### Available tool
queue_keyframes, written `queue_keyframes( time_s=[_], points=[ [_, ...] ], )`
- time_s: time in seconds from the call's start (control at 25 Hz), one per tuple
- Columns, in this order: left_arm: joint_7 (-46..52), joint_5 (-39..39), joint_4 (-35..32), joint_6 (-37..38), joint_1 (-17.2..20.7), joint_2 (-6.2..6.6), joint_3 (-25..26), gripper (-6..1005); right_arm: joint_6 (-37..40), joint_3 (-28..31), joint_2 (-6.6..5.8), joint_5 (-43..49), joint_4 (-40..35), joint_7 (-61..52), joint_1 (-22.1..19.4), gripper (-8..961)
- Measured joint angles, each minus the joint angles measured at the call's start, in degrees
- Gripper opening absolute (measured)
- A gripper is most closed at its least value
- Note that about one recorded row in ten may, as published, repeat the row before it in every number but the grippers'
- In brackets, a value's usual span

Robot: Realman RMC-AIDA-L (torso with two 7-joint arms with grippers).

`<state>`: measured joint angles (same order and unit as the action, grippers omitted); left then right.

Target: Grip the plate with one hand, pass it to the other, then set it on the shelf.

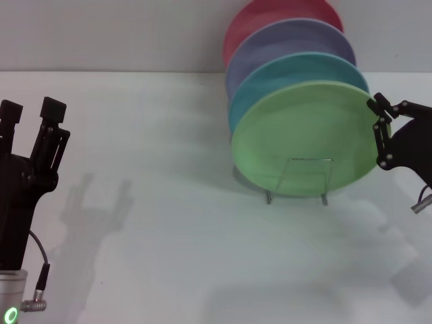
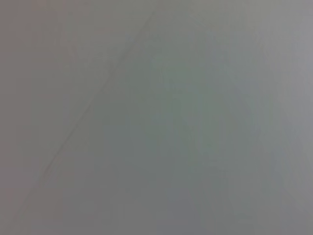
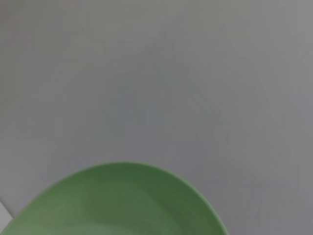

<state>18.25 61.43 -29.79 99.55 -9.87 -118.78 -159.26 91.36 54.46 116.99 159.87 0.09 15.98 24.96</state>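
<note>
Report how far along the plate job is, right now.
Nearly done. The light green plate stands upright in the wire shelf, in front of the turquoise plate. In hand: the right gripper is at the plate's right rim; whether it grips is unclear. The left gripper is open, empty, far to the left. Still to do: release and pull away.

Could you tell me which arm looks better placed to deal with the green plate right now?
The right: its claw is at the green plate's rim on the rack. The left claw stands far off, open.
</note>
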Motion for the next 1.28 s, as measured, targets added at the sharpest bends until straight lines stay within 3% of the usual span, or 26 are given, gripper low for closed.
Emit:
queue_keyframes(
  time_s=[0.48, 0.56, 0.68, 0.92, 1.08, 1.28],
  points=[
    [0.6, -1.38, 0.28, 0.26, -0.17, 0.34, 0.53, 838, -0.47, 0.55, 1.64, -0.33, 0.19, -1.38, -0.91, 49],
    [0.61, -1.39, 0.45, 0.3, -0.27, 0.37, 0.53, 838, -0.22, 0.67, 1.75, -0.41, 0.43, -3.32, -1.35, 126],
    [0.47, -1.41, 0.62, 0.41, -0.33, 0.43, 0.53, 838, 2.59, 1.01, 1.72, -0.46, 0.85, -8.9, -2.63, 241],
    [-0.99, -1.41, 3.24, 0.58, -0.81, 0.27, 0.6, 838, 12.47, 9.57, 2.07, -0.86, 2.14, -24.96, -6.42, 259],
    [-5.09, -1.07, 4.72, -0.05, -0.82, 0.06, 0.66, 839, 13.11, 15.03, 2.13, -3.59, 3.29, -36.42, -7.61, 304],
    [-7.63, -0.92, 6.57, -1.49, -1.1, 0.14, 2.37, 839, 11.02, 16.03, 1.78, -9.9, 2.16, -43.12, -7.26, 360]
  ],
)
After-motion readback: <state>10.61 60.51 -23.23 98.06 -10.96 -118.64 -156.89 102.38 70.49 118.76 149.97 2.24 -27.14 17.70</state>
